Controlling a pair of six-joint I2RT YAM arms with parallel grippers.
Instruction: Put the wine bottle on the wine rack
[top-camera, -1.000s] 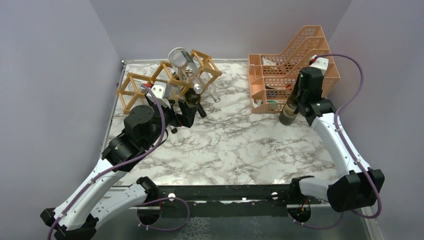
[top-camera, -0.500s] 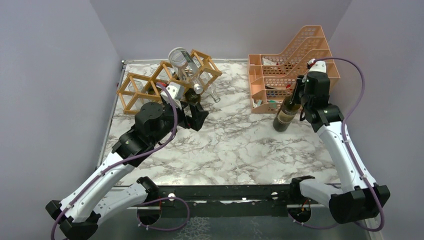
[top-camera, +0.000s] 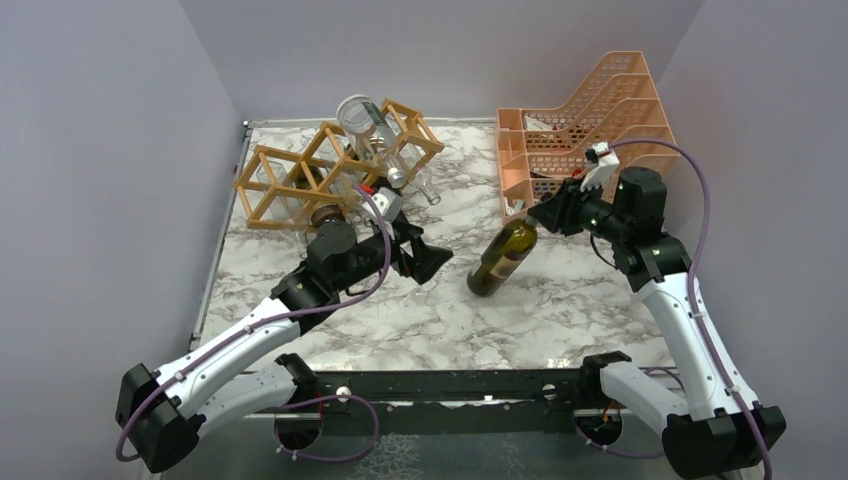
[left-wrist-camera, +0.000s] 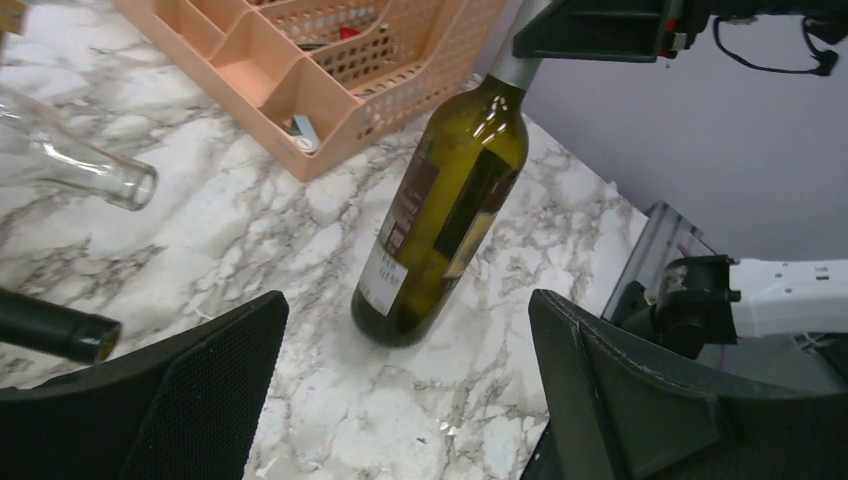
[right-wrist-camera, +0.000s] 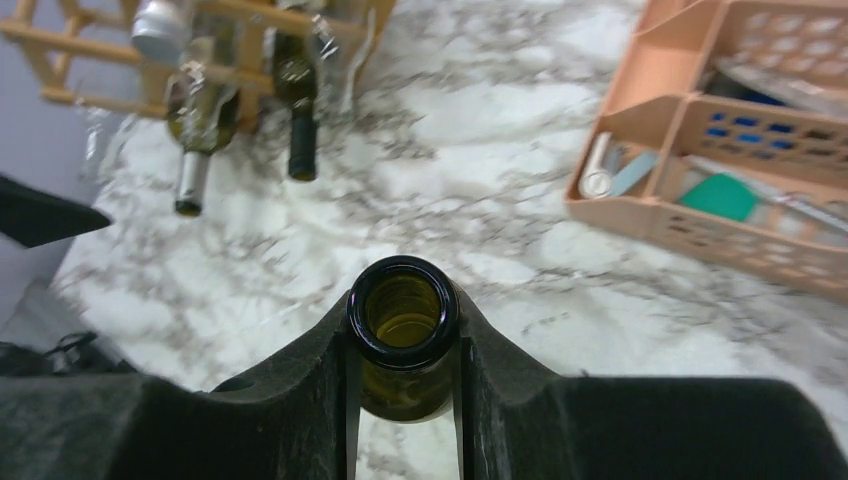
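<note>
R gripper clamps wine bottle by neck, tilted mid-frame, base near surface; L gripper wide open, empty, beside it; wine rack upper left, so racking not yet done

A white tabletop with grey marble veining carries everything here. A light-brown wooden lattice wine rack stands on it towards the far left corner. Well to the right of the rack, against the same far edge, a peach-orange plastic mesh tray organiser rests on the marble. Right of the rack and nearer, a dark-green glass wine bottle tilts with its base low at the surface; whether the base touches cannot be told.
</note>
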